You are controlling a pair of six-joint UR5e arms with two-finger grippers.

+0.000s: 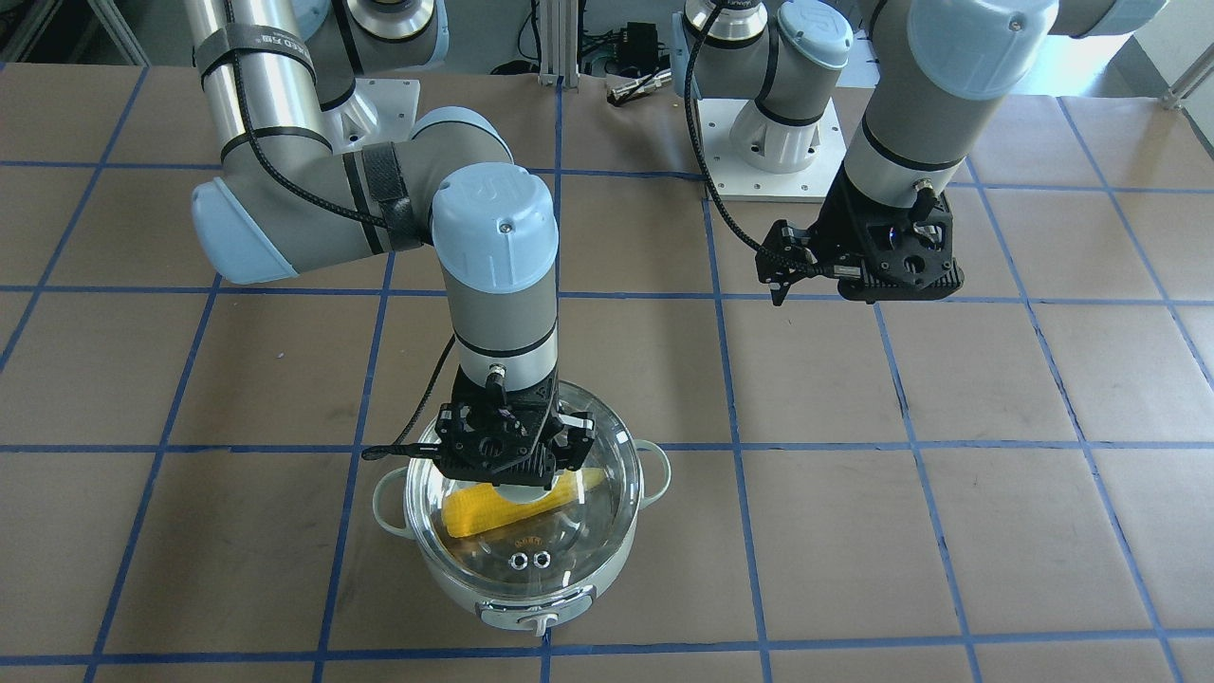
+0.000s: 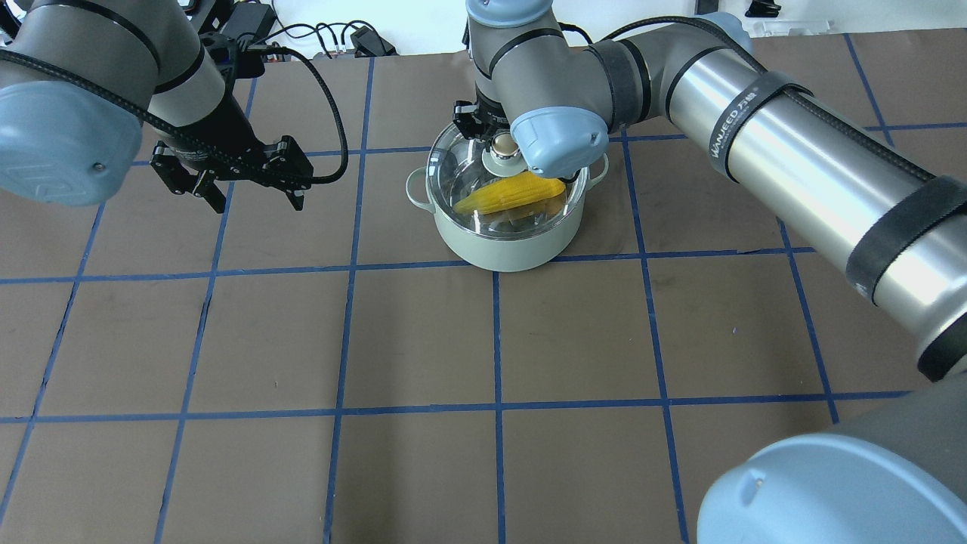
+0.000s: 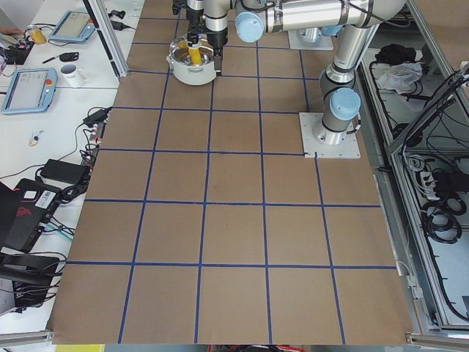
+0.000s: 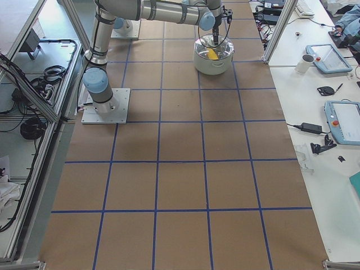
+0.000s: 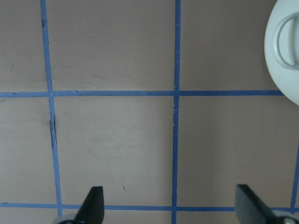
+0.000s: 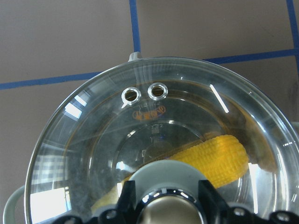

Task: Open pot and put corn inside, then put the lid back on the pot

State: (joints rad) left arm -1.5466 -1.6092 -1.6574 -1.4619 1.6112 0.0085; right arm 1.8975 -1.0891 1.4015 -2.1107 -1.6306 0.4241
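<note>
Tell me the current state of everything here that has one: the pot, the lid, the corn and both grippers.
pot: upright, covered, corn inside.
lid: seated on the pot, knob between the gripper's fingers.
corn: lying inside the pot, under the lid.
right gripper: shut on the lid's knob.
left gripper: open, empty, off to the side of the pot.
</note>
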